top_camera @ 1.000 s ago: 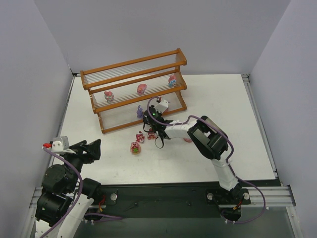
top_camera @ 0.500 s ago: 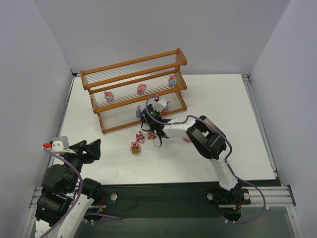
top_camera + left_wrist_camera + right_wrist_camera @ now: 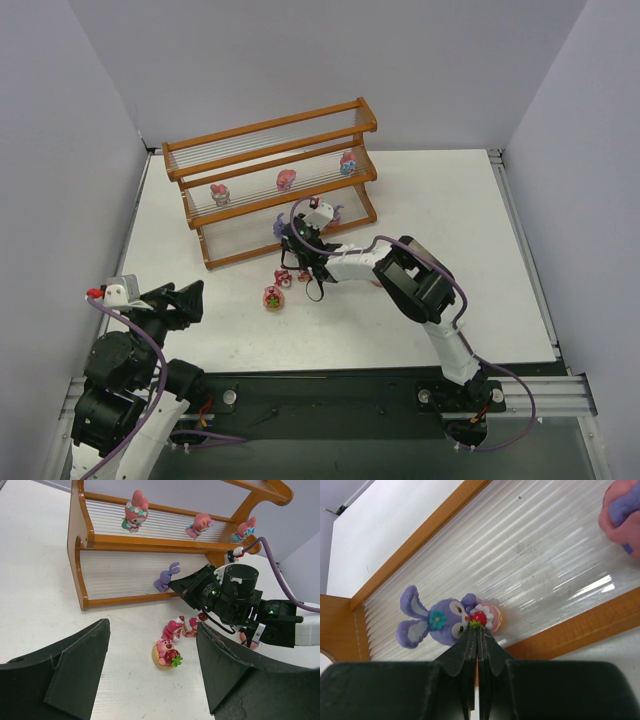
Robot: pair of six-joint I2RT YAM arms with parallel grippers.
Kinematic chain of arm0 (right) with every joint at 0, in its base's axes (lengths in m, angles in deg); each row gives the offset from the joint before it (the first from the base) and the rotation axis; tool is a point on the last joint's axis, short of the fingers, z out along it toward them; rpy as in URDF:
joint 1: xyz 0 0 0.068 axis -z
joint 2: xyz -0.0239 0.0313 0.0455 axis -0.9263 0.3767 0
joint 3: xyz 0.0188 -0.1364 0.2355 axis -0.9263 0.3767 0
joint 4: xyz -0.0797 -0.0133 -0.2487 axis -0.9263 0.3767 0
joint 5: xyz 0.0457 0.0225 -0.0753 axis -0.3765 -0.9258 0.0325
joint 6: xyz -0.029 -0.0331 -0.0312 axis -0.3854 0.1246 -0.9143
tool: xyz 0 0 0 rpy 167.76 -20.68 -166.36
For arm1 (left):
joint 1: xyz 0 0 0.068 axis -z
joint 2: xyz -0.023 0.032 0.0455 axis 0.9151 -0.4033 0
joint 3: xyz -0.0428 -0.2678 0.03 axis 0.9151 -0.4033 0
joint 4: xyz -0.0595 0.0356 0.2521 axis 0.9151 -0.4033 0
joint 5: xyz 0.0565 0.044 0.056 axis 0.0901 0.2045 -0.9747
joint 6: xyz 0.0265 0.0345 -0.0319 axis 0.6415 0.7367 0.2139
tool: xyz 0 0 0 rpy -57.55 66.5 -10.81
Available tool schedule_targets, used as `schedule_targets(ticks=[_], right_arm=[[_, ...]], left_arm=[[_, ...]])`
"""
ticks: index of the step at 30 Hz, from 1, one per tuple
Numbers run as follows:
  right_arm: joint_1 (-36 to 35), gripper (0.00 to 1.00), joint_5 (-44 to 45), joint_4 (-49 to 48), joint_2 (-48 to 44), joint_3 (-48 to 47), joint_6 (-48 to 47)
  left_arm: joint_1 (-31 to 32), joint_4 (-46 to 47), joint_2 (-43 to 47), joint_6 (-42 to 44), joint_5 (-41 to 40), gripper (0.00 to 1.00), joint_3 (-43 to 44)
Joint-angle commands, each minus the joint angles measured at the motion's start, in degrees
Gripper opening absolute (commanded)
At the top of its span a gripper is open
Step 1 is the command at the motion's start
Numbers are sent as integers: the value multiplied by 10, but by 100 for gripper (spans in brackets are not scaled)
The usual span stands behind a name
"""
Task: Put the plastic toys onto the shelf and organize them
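A purple bunny toy [image 3: 437, 622] is seen lying on the bottom tier of the shelf [image 3: 150, 542]. The right jaws are pressed together, empty, tips right at the bunny. The left jaws are held spread above the table [image 3: 450, 200].

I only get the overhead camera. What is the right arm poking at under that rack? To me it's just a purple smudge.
Observer: A purple bunny figurine on the lowest tier of the shelf. It has a teal flower by its ear.
Visitor: Is the arm gripping it?
Observer: The right fingers are pressed shut, with their tips at the bunny's red strawberry. I can't tell whether they touch it.
Visitor: And the other arm?
Observer: The left fingers are spread wide, with nothing between them.
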Motion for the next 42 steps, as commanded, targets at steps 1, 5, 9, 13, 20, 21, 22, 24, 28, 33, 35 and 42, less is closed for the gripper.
schedule_targets(ticks=[1, 5, 9, 13, 20, 21, 22, 24, 28, 33, 35, 42], right_arm=[[-13, 0, 28, 4, -13, 6, 16], [-19, 0, 33, 9, -14, 7, 17], [-19, 0, 29, 15, -6, -3, 21], [-21, 0, 31, 15, -1, -8, 27], [-26, 0, 34, 18, 10, -23, 38], [-29, 0, 36, 21, 13, -25, 40], [-30, 0, 38, 20, 14, -26, 41], [-32, 0, 40, 17, 15, -26, 45], [-34, 0, 41, 14, 18, -29, 47], [-34, 0, 35, 6, 25, -33, 48], [-34, 0, 33, 3, 25, -34, 48], [-41, 0, 46, -11, -16, -4, 23]], left_arm=[[0, 17, 3, 0, -4, 79, 3], [0, 18, 3, 0, -5, 79, 4], [0, 17, 4, 0, -5, 80, 3], [0, 16, 4, 0, -5, 80, 4], [0, 16, 6, 0, -6, 79, 3], [-1, 16, 5, 0, -6, 79, 3], [0, 17, 6, 0, -6, 79, 3], [0, 16, 6, 0, -6, 79, 3], [0, 17, 7, 0, -6, 80, 3], [0, 17, 7, 0, -7, 79, 4], [0, 17, 6, 0, -7, 79, 3], [-1, 17, 5, 0, -6, 79, 4]])
